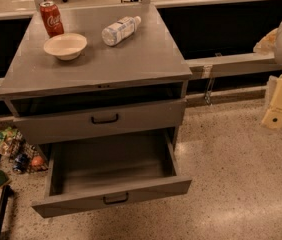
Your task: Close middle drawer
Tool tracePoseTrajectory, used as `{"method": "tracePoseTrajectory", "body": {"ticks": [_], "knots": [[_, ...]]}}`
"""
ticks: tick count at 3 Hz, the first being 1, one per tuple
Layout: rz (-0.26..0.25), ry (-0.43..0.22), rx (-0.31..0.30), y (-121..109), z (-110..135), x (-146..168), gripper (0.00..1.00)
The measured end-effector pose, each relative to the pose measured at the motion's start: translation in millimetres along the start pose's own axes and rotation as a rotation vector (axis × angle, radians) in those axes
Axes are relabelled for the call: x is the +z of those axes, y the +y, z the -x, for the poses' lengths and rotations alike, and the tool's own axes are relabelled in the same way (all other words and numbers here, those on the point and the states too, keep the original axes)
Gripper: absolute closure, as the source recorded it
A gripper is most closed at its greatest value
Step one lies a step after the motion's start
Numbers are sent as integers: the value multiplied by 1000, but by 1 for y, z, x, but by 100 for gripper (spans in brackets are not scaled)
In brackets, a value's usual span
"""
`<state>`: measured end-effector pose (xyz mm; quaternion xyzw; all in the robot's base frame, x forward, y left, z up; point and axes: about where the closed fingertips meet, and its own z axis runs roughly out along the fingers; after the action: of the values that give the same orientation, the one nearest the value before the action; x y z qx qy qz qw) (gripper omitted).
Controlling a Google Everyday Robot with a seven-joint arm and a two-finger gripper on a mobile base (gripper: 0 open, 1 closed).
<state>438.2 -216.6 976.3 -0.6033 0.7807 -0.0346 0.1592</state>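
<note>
The middle drawer [112,170] is a grey metal tray pulled far out of the grey cabinet [131,64] toward me. It is empty inside, and its front panel [146,190] carries a small black bar handle [116,199]. Above it, another grey drawer [141,115] with a black handle [105,119] stands slightly out, with a dark gap over it. My gripper [280,109], cream-yellow under a white arm part, hangs at the right edge of the view. It is well to the right of the cabinet, apart from both drawers and holding nothing I can see.
On the cabinet top stand a red soda can [51,18] and a white bowl [65,46], with a clear water bottle [120,30] lying on its side. Snack bags in a wire basket [11,151] lie on the floor at the left. A black pole [0,214] is at the lower left. A speckled floor [231,174] lies to the right.
</note>
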Motion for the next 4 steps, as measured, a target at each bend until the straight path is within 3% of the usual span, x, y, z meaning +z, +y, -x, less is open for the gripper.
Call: {"method": "tracePoseTrajectory", "body": {"ticks": [1,2,3,4], "knots": [[0,0,0,0,0,0,0],[8,-16,17,-1,-4,30,16],[104,-40,25,15,-30,141,39],[167,-55,-7,21,-63,288,70]]}}
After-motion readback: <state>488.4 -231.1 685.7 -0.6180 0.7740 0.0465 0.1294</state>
